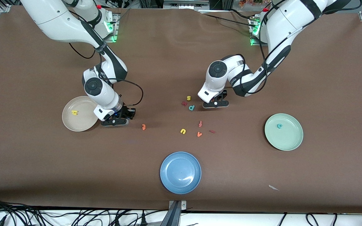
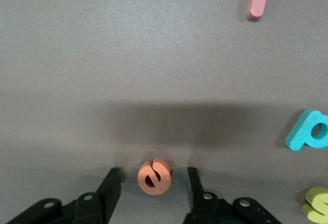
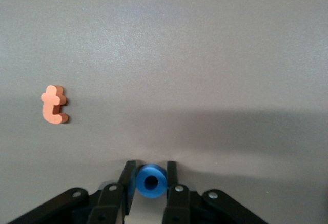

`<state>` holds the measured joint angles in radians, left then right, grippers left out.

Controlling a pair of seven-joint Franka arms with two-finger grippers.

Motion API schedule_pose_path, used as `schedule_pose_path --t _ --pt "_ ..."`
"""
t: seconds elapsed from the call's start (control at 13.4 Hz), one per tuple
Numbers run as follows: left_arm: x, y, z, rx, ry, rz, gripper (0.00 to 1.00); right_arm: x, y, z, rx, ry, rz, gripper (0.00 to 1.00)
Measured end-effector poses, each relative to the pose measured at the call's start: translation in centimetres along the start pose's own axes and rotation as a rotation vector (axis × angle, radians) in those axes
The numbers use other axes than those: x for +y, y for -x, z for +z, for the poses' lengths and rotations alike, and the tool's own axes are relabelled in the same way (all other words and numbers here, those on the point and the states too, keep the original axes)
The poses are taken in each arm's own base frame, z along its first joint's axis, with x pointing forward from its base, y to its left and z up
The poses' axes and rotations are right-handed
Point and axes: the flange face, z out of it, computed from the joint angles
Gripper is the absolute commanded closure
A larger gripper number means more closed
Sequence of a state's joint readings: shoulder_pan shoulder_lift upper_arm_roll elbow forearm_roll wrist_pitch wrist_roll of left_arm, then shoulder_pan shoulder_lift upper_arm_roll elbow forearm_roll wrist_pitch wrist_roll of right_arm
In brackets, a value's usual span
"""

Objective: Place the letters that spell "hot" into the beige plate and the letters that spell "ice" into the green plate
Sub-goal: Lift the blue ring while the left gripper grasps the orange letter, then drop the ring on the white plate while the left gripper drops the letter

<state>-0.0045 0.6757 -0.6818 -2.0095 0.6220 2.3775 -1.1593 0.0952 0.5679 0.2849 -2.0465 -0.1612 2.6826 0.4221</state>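
Observation:
My right gripper (image 3: 150, 179) is down at the table beside the beige plate (image 1: 85, 125) and is shut on the blue o (image 3: 151, 181). A yellow h (image 1: 74, 112) lies in that plate. The orange t (image 3: 54, 104) lies on the table close by, toward the middle. My left gripper (image 2: 152, 184) is low over the middle of the table and open. The orange e (image 2: 154, 177) stands between its fingers (image 2: 110, 183) with a gap on each side. The green plate (image 1: 289, 141) holds a teal c (image 1: 279, 126). The dark red i (image 1: 212, 131) lies nearer the front camera than the left gripper (image 1: 215, 104).
Loose letters lie around the table's middle: a yellow s (image 1: 188, 98), a teal p (image 1: 191, 107), a pinkish f-like letter (image 1: 200, 124), a yellow u (image 1: 183, 131) and an orange v (image 1: 199, 134). A blue plate (image 1: 180, 172) sits nearest the front camera.

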Motion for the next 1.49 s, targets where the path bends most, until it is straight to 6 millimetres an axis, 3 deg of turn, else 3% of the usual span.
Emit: schedule_pose_path --t 0.22,0.37,0.52,0.75,0.9,1.05,1.2,1.27,1.35,1.42,1.49 --pt "0.2 0.0 -0.1 0.002 0.001 -0.001 0.55 0.2 -0.3 -0.5 -0.049 0.029 0.003 0.81" --pt "0.1 -0.1 -0.1 0.003 0.001 -0.003 0.58 0.8 -1.2 -2.8 -0.095 0.074 0.013 0.81" --pt "0.1 -0.1 -0.1 0.003 0.001 -0.004 0.59 2.8 -2.5 -6.2 -0.127 0.130 0.039 0.81" --pt "0.1 -0.2 -0.1 0.004 0.001 -0.005 0.65 8.5 -3.6 -9.7 -0.163 0.197 0.041 0.80" --pt "0.1 -0.2 -0.2 0.004 0.002 -0.005 0.69 14.3 -4.0 -9.9 -0.188 0.222 0.008 0.79" --pt "0.1 -0.2 -0.2 0.005 0.002 -0.005 0.70 18.9 -3.6 -8.4 -0.228 0.222 0.005 0.78" --pt "0.1 -0.2 -0.2 0.005 0.002 -0.005 0.72 20.6 -2.8 -5.7 -0.232 0.195 0.004 0.64" --pt "0.1 -0.2 -0.2 0.005 0.002 -0.006 0.74 20.6 -2.3 -4.4 -0.223 0.188 0.000 0.52" --pt "0.1 -0.3 -0.2 0.005 0.002 -0.006 0.75 20.4 -1.8 -3.4 -0.220 0.185 -0.006 0.09" --pt "0.1 -0.3 -0.2 0.005 0.002 -0.006 0.76 20.2 -1.5 -3.0 -0.219 0.183 -0.011 0.01" --pt "0.1 -0.3 -0.2 0.005 0.002 -0.006 0.77 20.1 -1.5 -3.0 -0.217 0.182 -0.013 0.01"
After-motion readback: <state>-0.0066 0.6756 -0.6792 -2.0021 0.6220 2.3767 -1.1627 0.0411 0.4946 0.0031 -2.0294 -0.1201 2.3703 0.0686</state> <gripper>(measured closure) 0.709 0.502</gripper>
